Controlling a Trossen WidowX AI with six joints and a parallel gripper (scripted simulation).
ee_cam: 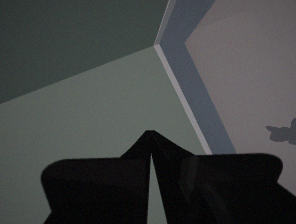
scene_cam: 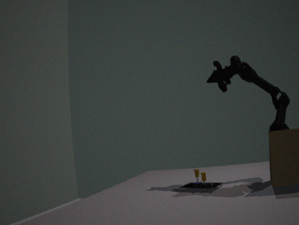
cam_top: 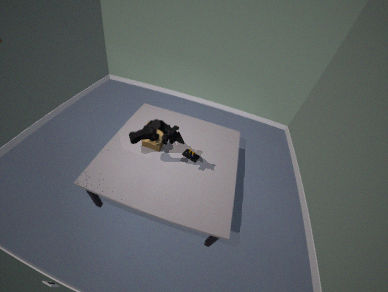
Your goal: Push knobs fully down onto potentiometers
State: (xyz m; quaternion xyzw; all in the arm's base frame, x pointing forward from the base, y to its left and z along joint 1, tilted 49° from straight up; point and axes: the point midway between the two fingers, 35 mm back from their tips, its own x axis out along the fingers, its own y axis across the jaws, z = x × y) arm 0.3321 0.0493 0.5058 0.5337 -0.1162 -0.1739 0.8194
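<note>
A dark circuit board (cam_top: 187, 156) (scene_cam: 213, 186) stands low on the table. Two yellow knobs stand upright on it: the left knob (scene_cam: 196, 172) sits a little higher than the right knob (scene_cam: 203, 176) in the exterior view, and a pale shaft shows beneath the left one. In the top view the knobs are small and close together. My gripper (scene_cam: 208, 82) (ee_cam: 149, 134) is shut and empty, its fingertips meeting. It is high in the air above the board, touching nothing. The board and knobs are out of the wrist view.
The arm's base stands on a tan block (cam_top: 152, 144) (scene_cam: 284, 162) beside the board. The table (cam_top: 165, 192) (scene_cam: 127, 208) lies under both. Dark specks (cam_top: 92, 185) lie near one table corner. Green walls (cam_top: 200, 45) stand around. Arm shadows fall around the board.
</note>
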